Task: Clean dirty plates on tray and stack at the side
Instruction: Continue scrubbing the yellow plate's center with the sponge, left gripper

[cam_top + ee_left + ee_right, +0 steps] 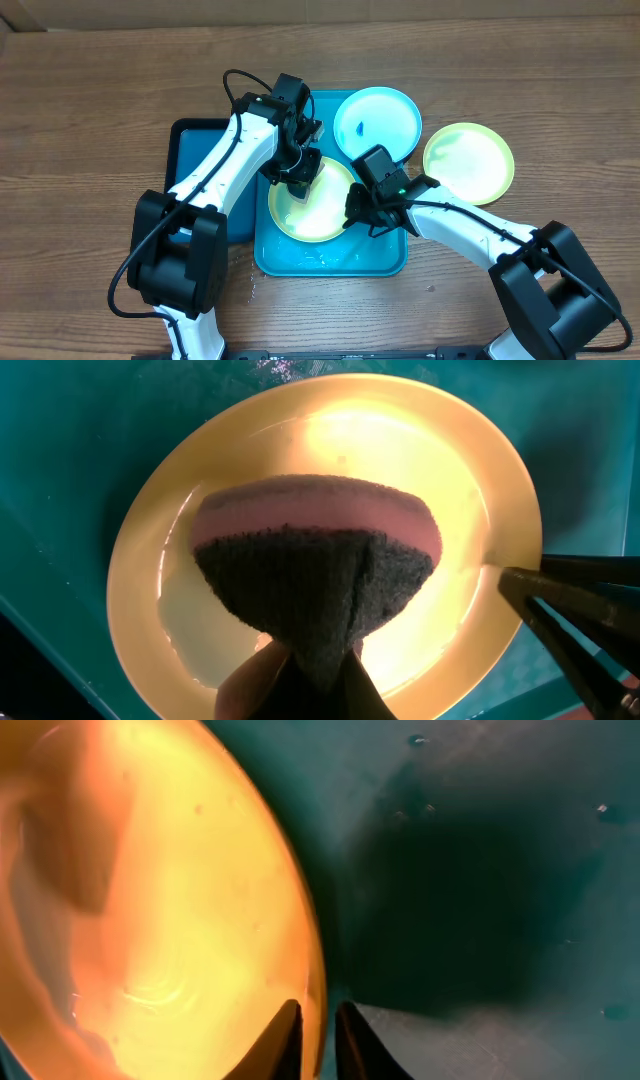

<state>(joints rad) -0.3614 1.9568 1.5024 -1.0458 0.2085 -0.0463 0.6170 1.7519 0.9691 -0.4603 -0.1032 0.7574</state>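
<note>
Nearest to us, the sponge [315, 585], dark and rough with a pink band, was clamped in the left gripper [300, 680] and held just above the yellow plate [330, 440], covering much of its wet centre. At that plate's edge the right gripper [315, 1025] had its two fingertips closed on the rim, one on each side, steadying it. The plate lay flat in the turquoise tray [300, 262], near its middle. We judged the job to be in its early part: this plate was mid-scrub, the blue plate [377, 122] partly over the tray's far right corner carried a blue smear [358, 128], and a second yellow plate [468, 162] sat alone on the table [80, 110] just beside it. We could not tell whether that one was clean. Nothing was stacked yet.
</note>
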